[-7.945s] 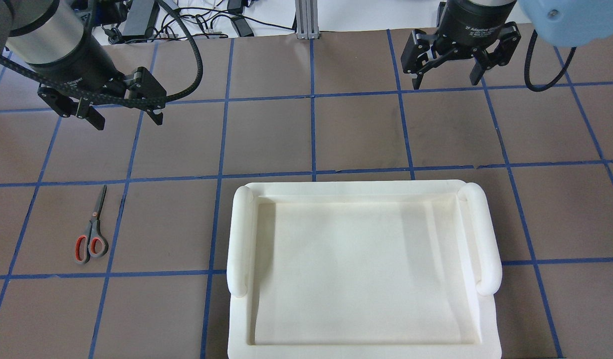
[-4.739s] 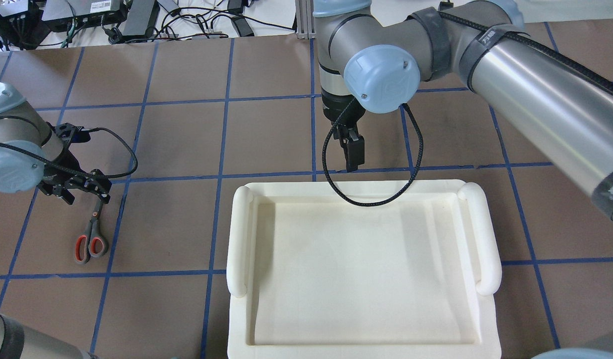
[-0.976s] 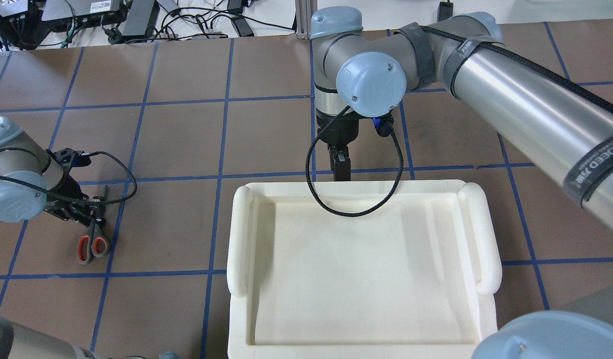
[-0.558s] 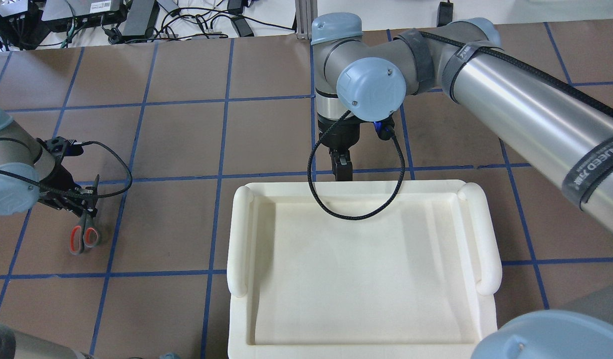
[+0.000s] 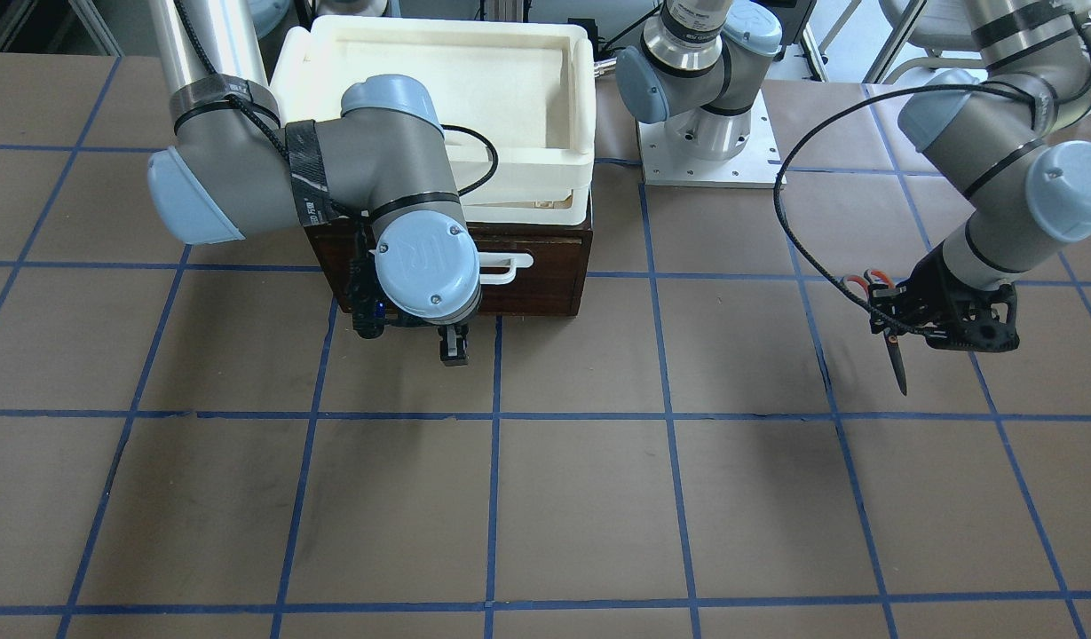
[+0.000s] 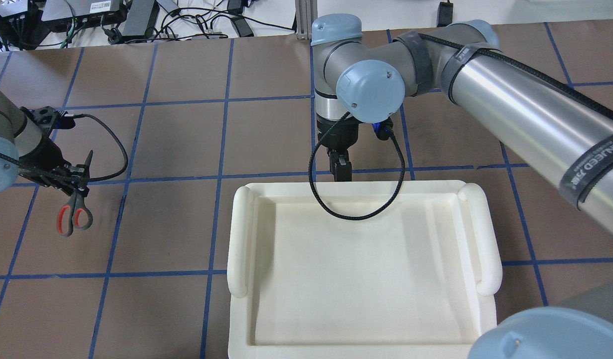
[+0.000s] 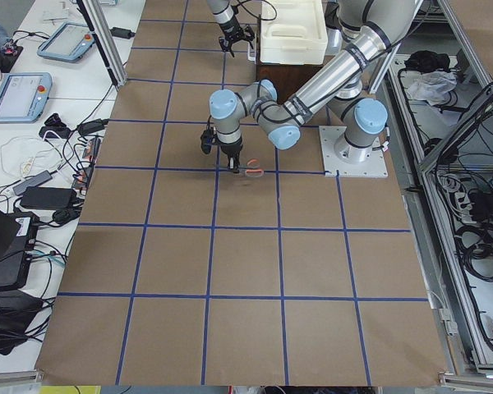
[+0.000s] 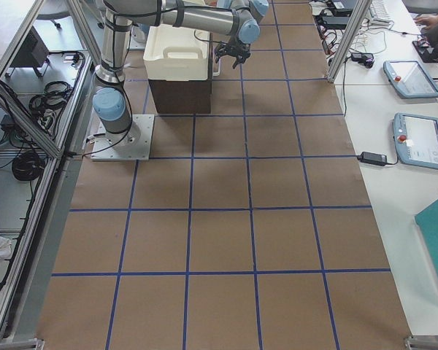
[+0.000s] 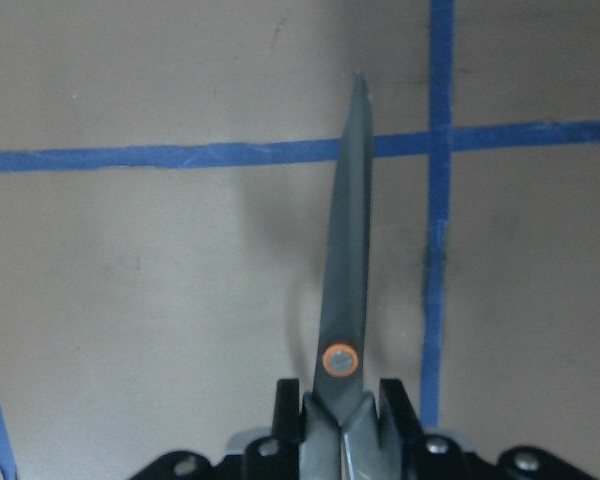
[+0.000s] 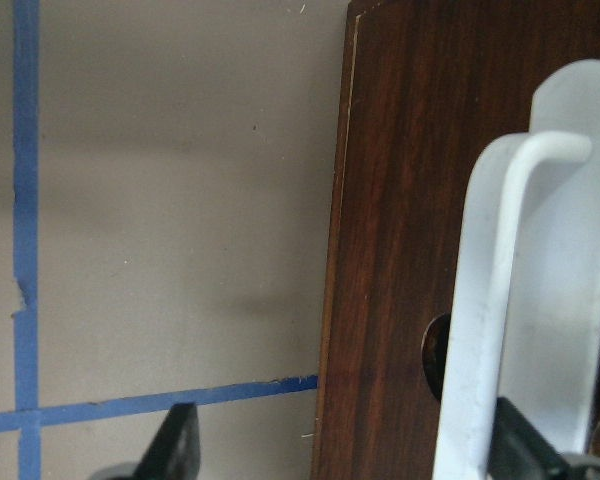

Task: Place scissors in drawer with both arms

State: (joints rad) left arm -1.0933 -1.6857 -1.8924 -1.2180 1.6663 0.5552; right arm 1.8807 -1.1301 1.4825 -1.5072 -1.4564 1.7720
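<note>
dark grey scissors (image 6: 74,215), orange inside the loops, hang clear of the table with blades together. the left gripper (image 9: 342,412) is clamped tight on them just behind the orange pivot. the right gripper (image 10: 345,445) is spread wide before the closed drawer (image 5: 545,284) and its white handle (image 10: 500,300). white lettering on the right arm's black band (image 6: 593,164) reads only partly, something like "anued".

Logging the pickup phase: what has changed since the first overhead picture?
The left gripper came down, closed on the scissors and lifted them off the table. The right gripper swung over to the drawer front, open by its handle. The foam tray has not moved.
</note>
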